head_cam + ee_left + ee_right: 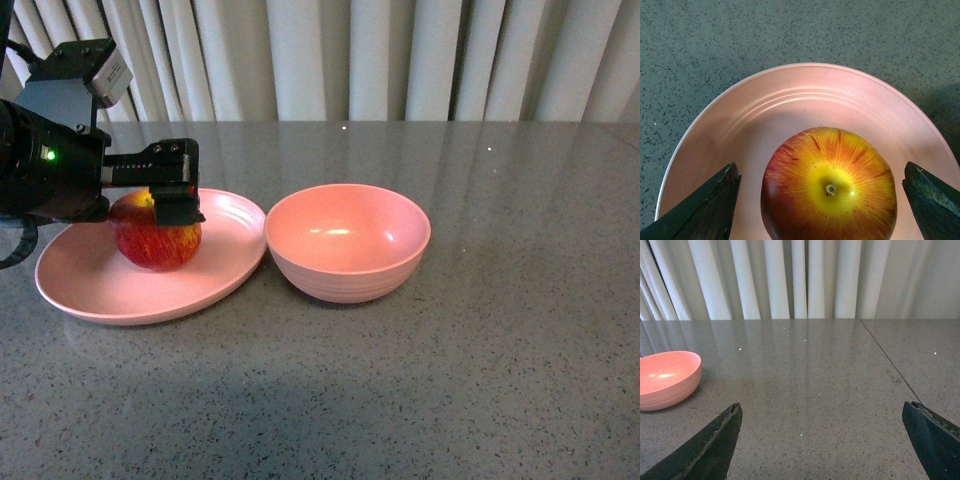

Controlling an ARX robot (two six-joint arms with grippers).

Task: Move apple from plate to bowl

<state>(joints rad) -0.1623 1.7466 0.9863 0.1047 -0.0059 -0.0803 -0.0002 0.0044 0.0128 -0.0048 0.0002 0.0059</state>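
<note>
pink plate carries the apple, bowl just beside it.

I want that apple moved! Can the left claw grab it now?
Probably yes: the left gripper is open, with a finger either side of the apple on the plate, and nothing between.

Free gaps flanking apple

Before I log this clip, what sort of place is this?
Probably an indoor lab or demo setup: a grey speckled tabletop, pale pleated curtains behind it, and a plate, apple and bowl laid out.
</note>
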